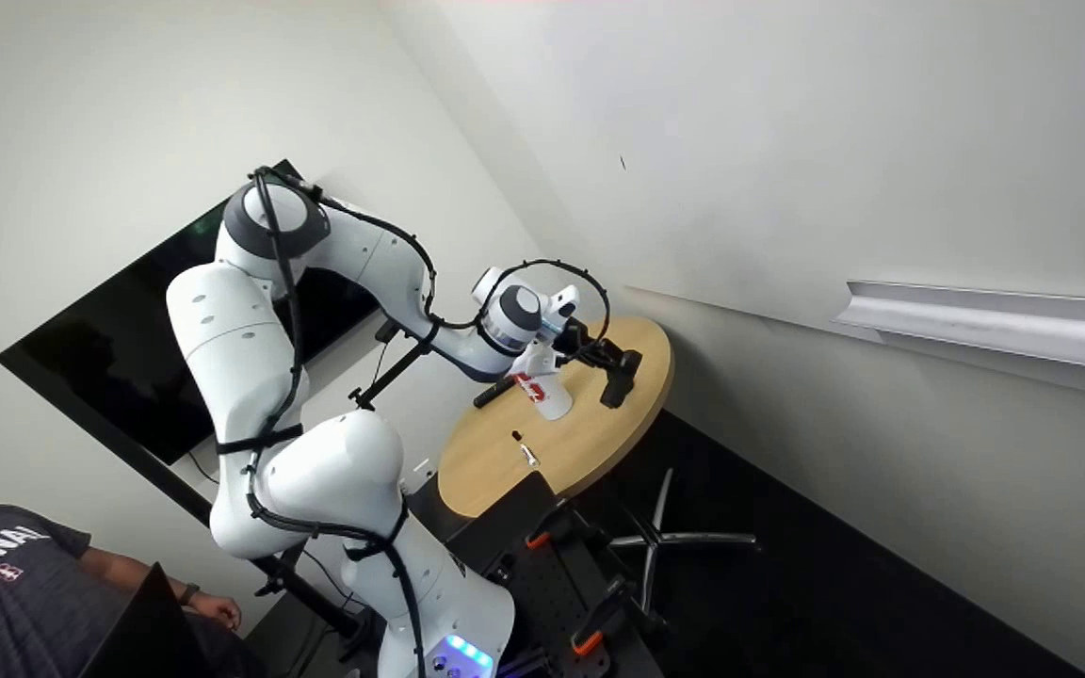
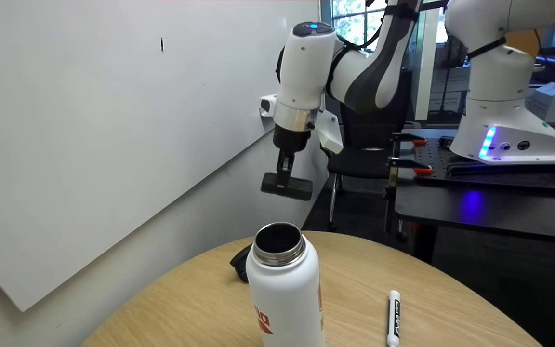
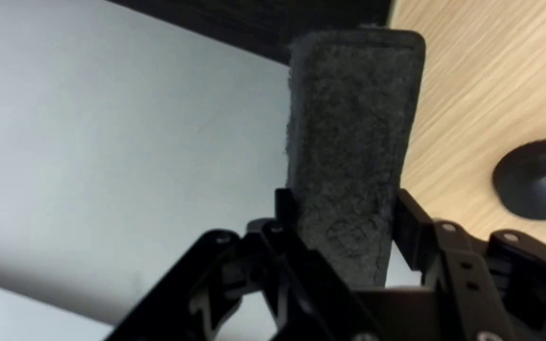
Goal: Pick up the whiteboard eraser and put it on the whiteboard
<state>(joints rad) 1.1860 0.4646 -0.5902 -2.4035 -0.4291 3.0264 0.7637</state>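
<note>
The whiteboard eraser (image 2: 297, 188) is a small dark block held in the air above the round table's far side. My gripper (image 2: 283, 179) points down and is shut across its width. In the wrist view, the two fingertips (image 3: 344, 208) press on the eraser's (image 3: 353, 132) long sides, and its flat felt-like face shows. The eraser (image 1: 620, 384) also shows at the end of the arm in an exterior view. The whiteboard (image 2: 89, 120) is a large white board on the wall beside the gripper, apart from the eraser. It also shows upper right (image 1: 834, 141), with its pale tray rail (image 1: 995, 330).
A white open bottle (image 2: 284, 299) with red print stands on the round wooden table (image 2: 186, 299), below the gripper. A black lid (image 3: 543, 182) lies behind it, and a white marker (image 2: 393, 318) to its side. A black chair (image 2: 362, 154) and the robot's bench (image 2: 489, 202) stand beyond.
</note>
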